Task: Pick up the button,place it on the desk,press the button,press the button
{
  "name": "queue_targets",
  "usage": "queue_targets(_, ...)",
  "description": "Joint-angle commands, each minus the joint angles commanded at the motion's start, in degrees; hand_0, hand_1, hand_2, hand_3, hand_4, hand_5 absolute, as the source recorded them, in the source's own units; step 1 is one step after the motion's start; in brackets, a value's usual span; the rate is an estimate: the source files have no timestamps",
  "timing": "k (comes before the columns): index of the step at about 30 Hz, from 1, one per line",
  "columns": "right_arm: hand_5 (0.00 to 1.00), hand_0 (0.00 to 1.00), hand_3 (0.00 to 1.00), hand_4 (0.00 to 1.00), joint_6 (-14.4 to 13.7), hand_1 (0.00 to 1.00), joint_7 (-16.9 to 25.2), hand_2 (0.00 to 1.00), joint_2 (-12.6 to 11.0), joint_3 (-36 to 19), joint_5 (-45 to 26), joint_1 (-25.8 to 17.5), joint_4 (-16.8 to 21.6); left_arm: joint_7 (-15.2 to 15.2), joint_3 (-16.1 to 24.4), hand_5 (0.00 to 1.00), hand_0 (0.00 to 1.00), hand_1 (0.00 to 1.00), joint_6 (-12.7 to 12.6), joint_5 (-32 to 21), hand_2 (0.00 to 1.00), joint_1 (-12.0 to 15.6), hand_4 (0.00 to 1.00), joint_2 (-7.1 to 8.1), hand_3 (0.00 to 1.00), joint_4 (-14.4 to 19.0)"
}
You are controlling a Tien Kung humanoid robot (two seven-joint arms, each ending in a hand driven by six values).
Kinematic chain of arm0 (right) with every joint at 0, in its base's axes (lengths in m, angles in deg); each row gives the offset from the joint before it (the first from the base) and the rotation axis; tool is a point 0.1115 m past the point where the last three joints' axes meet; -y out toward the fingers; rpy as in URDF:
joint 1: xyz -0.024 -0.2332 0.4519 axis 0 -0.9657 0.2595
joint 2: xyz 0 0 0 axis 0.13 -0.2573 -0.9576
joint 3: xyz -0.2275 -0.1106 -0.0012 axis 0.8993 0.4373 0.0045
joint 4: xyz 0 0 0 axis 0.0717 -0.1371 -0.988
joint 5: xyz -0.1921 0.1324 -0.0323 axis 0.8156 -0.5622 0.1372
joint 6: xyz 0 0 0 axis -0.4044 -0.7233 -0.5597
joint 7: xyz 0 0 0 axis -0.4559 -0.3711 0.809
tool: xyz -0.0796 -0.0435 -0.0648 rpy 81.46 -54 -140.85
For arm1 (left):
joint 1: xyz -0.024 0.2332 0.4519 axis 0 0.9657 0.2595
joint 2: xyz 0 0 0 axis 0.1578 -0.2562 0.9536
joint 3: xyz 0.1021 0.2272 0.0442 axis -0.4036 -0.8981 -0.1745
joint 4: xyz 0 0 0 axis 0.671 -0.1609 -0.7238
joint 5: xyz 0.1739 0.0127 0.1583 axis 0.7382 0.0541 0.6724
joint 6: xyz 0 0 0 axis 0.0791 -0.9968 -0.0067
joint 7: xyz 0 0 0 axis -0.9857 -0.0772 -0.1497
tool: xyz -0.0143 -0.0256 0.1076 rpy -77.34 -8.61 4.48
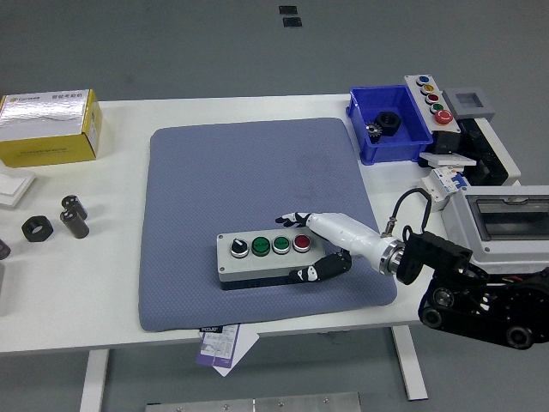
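A grey button box (pixel 264 257) with a black selector knob, two green buttons and one red button lies flat on the blue-grey mat (pixel 249 172), near the mat's front edge. My right hand (pixel 310 247) reaches in from the right and straddles the box's right end. Its fingers (pixel 290 221) lie along the back edge and its thumb (pixel 319 271) is against the front side, so it is shut on the box. My left arm is out of view.
A blue bin (pixel 407 147) holding a black part stands at the back right, next to a second button box (pixel 431 99). A grey enclosure (pixel 506 219) sits at the right edge. A yellow box (pixel 50 129) and black nuts (pixel 36 228) lie at the left.
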Motion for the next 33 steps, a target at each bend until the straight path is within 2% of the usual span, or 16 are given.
queue_targets(6, 0.224, 0.871, 0.918, 0.107, -1.35, 0.822, 3.17, 0.861, -2.32, 1.3, -4.32, 0.37, 1.94, -0.01, -0.12, 0.219, 0.69, 0.632, -0.01, -0.02, 0.556, 0.05, 0.67, 0.02, 0.603, 0.02)
queue_targets(7, 0.224, 0.871, 0.918, 0.107, -1.15, 0.822, 4.45, 0.861, -2.98, 1.11, -5.71, 0.39, 2.24, -0.01, -0.18, 0.219, 0.69, 0.632, 0.01, -0.12, 0.556, 0.08, 0.67, 0.03, 0.603, 0.0)
queue_targets(8, 0.182, 0.867, 0.937, 0.144, -0.79, 0.82, 5.88, 0.863, -3.64, 0.76, -7.27, 0.37, 2.43, 0.0, -0.21, 0.219, 0.69, 0.632, 0.05, -0.22, 0.556, 0.1, 0.671, 0.03, 0.603, -0.02)
queue_targets(13, 0.182, 0.867, 0.937, 0.144, 0.64, 0.82, 11.02, 0.863, -5.72, -1.22, -13.37, -0.31, 3.5, 0.05, -0.14, 0.219, 0.69, 0.632, 0.16, -0.33, 0.556, 0.13, 0.671, 0.03, 0.603, -0.05)
queue_targets(14, 0.101, 0.868, 0.938, 0.265, 0.71, 0.816, 11.85, 0.862, -6.29, -1.79, -14.74, -0.58, 4.1, 0.05, -0.15, 0.219, 0.69, 0.632, 0.16, -0.34, 0.556, 0.14, 0.671, 0.02, 0.603, -0.05)
queue_targets(19, 0.101, 0.868, 0.938, 0.265, 0.43, 0.816, 12.86, 0.862, -7.61, -3.64, -17.03, -0.9, 5.38, 0.02, -0.5, 0.219, 0.69, 0.632, 0.14, -0.81, 0.556, 0.29, 0.671, 0.02, 0.603, -0.08)
queue_targets(20, 0.069, 0.849, 0.935, 0.428, 0.33, 0.791, 12.78, 0.851, -7.65, -3.75, -16.87, -0.85, 5.32, 0.01, -0.61, 0.217, 0.691, 0.632, 0.14, -0.92, 0.556, 0.3, 0.672, 0.02, 0.603, -0.09)
queue_targets(24, 0.069, 0.849, 0.935, 0.428, -0.39, 0.791, 11.87, 0.851, -8.01, -4.46, -15.36, -0.56, 5.84, 0.0, -0.69, 0.217, 0.691, 0.632, 0.09, -1.11, 0.556, 0.37, 0.672, 0.06, 0.603, -0.07)
queue_targets(28, 0.07, 0.847, 0.941, 0.422, -1.04, 0.792, 7.6, 0.855, -10.29, -7.97, -11.64, -0.36, 9.38, 0.0, -0.44, 0.216, 0.69, 0.632, 0.03, -0.87, 0.556, 0.33, 0.672, 0.05, 0.604, -0.04)
queue_targets(31, 0.07, 0.847, 0.941, 0.422, 3.15, 0.792, 1.79, 0.855, -13.82, -12.27, -7.96, -0.43, 13.63, -0.02, -0.45, 0.216, 0.69, 0.632, 0.02, -0.93, 0.556, 0.49, 0.672, -0.07, 0.604, -0.03)
queue_targets(33, 0.066, 0.845, 0.935, 0.427, 7.66, 0.791, -2.96, 0.85, -16.33, -15.99, -9.21, 0.36, 16.76, -0.06, -1.01, 0.215, 0.69, 0.632, 0.02, -1.52, 0.555, 0.69, 0.673, -0.11, 0.603, -0.11)
